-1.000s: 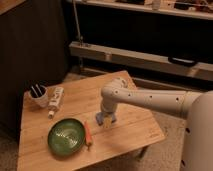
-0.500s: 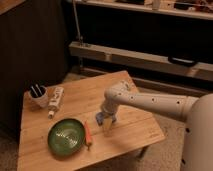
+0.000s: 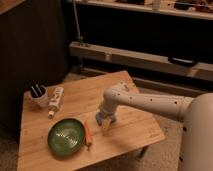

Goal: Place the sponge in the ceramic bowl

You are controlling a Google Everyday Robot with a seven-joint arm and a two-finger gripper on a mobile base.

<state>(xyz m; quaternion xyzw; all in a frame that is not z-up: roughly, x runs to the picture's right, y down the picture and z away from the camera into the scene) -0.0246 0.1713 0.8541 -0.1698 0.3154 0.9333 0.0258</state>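
The end effector [image 3: 105, 121] sits lower than a second ago, down over the sponge [image 3: 106, 128] near the centre of the bench [image 3: 135, 132]; whether it grips cannot be told. The ceramic bowl [image 3: 66, 136] stays lower left, with the orange stick [image 3: 87, 134] just beside it, unmoved.

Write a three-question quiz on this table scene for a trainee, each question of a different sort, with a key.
1. True or false: the sponge already lies in the bowl.
2. What lies between the bowl and the gripper? A) the white cup B) the orange stick C) nothing
3. Fill in: the gripper is low over the ___.

Key
1. False: it is on the table, under the gripper.
2. B
3. sponge
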